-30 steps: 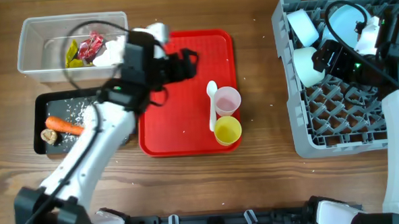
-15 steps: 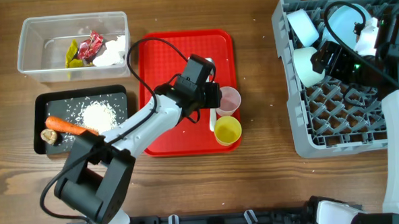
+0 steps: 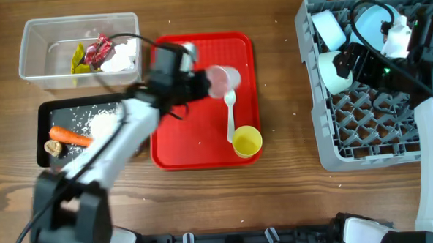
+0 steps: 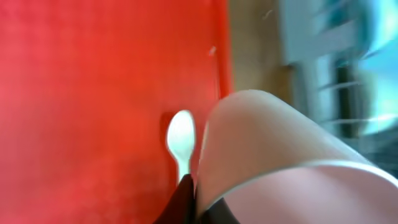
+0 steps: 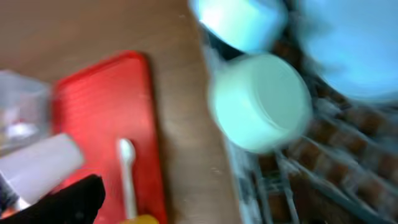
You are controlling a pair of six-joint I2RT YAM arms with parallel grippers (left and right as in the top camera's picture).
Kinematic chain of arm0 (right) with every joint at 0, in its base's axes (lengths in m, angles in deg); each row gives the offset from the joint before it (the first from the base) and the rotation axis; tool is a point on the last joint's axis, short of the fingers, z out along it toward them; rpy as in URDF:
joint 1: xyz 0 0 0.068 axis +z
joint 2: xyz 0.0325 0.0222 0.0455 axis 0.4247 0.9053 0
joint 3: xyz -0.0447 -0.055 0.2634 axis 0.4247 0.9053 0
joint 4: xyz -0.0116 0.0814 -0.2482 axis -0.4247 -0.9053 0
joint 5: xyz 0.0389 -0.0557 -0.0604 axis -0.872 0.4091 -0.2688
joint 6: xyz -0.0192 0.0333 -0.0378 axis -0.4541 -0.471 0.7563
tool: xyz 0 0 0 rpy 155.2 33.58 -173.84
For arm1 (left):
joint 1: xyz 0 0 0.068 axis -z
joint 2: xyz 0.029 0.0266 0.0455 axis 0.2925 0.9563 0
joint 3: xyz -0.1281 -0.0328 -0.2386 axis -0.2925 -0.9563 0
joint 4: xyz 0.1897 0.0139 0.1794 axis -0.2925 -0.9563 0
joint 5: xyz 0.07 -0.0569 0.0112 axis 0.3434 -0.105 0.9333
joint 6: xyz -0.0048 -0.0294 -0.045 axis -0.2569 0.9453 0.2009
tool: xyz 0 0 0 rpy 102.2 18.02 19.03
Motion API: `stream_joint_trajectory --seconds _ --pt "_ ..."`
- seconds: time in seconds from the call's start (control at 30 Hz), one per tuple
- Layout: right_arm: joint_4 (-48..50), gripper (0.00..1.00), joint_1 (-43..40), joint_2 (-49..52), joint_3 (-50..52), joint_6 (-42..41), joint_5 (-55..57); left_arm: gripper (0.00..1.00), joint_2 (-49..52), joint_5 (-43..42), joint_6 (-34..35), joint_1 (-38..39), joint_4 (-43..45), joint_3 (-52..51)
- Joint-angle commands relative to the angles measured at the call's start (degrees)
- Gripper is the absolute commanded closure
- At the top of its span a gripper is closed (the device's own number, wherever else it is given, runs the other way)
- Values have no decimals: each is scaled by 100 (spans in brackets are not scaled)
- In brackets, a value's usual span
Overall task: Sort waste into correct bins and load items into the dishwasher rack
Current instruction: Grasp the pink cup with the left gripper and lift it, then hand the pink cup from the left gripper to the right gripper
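My left gripper [image 3: 204,82] is shut on the rim of the pink cup [image 3: 224,78], holding it tipped on its side above the red tray [image 3: 196,148]. In the left wrist view the pink cup [image 4: 267,149] fills the lower right, with a dark finger [image 4: 183,202] against its wall. The white spoon [image 3: 230,115] and the yellow cup [image 3: 247,141] stay on the tray. My right gripper [image 3: 349,61] hangs open over the grey dishwasher rack [image 3: 364,155], beside two pale blue bowls [image 3: 330,30] [image 3: 331,72] and the plate [image 3: 377,19].
The clear tub [image 3: 38,67] at the far left holds wrappers [image 3: 89,54] and tissue [image 3: 122,56]. The black tray [image 3: 51,110] below it holds a carrot [image 3: 69,135], rice [image 3: 105,125] and a brown lump [image 3: 53,148]. Bare wood lies between the red tray and the rack.
My left gripper swung from the tub to the tray, closed on the pink cup and lifted it up and to the left. The right arm has moved slightly.
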Motion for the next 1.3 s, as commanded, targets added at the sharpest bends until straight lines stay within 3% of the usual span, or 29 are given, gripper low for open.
stream_joint_trajectory --seconds 0.0,0.07,0.13,0.23,0.4,0.63,1.1,1.27 --pt "616 0 151 -28 404 573 -1838 96 -350 -3644 -367 -1294 144 39" --pt "1698 0 393 -9 938 562 -3335 96 -280 -5121 -682 -1814 214 39" --pt "2909 0 758 46 1386 352 -4489 96 -216 -5836 -1069 -1965 210 37" --pt "4374 0 1469 155 1742 -317 -4896 96 -157 -5998 -1279 -1836 219 37" --pt "5519 0 2312 280 1757 -750 -4892 96 -151 -5984 -1530 -1432 240 37" --pt "5672 1 2592 610 1779 -793 -4929 96 -151 -5945 -1519 -1405 385 37" --pt "6382 39 3064 1086 1779 -925 -5558 96 -151 -5748 -1504 -1405 385 37" --pt "6481 45 3086 1086 1779 -962 -5558 95 -151 -5683 -1504 -1405 385 37"
